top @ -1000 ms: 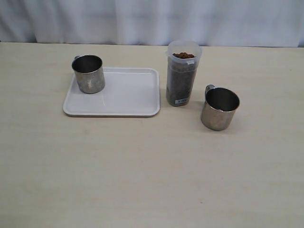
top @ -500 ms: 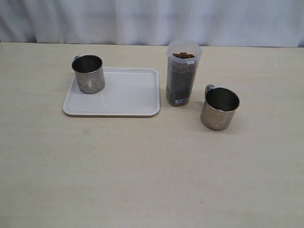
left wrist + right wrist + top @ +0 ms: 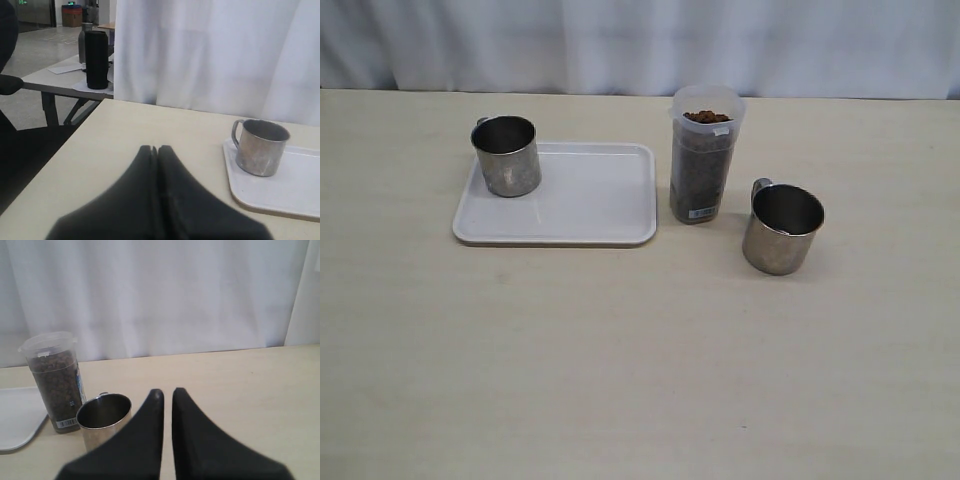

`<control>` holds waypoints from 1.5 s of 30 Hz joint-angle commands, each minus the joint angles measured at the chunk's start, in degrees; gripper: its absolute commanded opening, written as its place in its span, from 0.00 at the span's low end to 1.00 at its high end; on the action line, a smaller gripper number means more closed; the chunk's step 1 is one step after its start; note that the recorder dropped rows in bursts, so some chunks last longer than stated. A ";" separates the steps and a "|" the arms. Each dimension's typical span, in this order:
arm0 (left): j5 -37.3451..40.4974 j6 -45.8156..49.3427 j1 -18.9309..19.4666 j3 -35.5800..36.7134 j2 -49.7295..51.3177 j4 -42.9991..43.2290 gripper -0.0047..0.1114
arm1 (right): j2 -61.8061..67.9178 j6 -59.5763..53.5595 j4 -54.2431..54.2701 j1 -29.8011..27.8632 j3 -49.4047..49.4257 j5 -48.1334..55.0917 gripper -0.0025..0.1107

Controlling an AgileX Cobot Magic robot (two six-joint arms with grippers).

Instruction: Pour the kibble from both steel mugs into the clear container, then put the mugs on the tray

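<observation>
One steel mug (image 3: 506,155) stands upright on the far left corner of the white tray (image 3: 590,195); its inside can be seen. The clear container (image 3: 705,160) stands just right of the tray, filled nearly to the rim with brown kibble (image 3: 706,117). The second steel mug (image 3: 782,230) stands on the table right of the container and looks empty. Neither gripper shows in the exterior view. In the left wrist view, my left gripper (image 3: 157,148) is shut and empty, short of the mug (image 3: 260,147) and tray (image 3: 280,185). My right gripper (image 3: 168,391) is shut with a thin slit, empty, beside the mug (image 3: 104,420) and container (image 3: 55,380).
A white curtain (image 3: 640,40) hangs behind the beige table (image 3: 620,350). In the left wrist view, beyond the table's edge, a black bottle (image 3: 96,60) stands on another table.
</observation>
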 commanded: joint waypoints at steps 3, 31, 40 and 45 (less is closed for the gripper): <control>-0.77 12.14 -0.25 0.19 -0.14 -10.12 0.04 | -0.18 -0.19 0.14 -0.07 0.15 -0.29 0.06; 6.92 12.14 -0.25 0.19 -0.14 -7.66 0.04 | -0.18 -0.19 0.14 -0.07 0.15 -0.29 0.06; 6.92 12.14 -1.24 0.19 -0.14 -7.61 0.04 | -0.18 -0.19 0.14 -0.07 0.15 -0.29 0.06; 6.92 12.14 -3.50 0.19 -0.14 -7.52 0.04 | -0.18 -0.19 0.14 -0.07 0.15 -0.29 0.06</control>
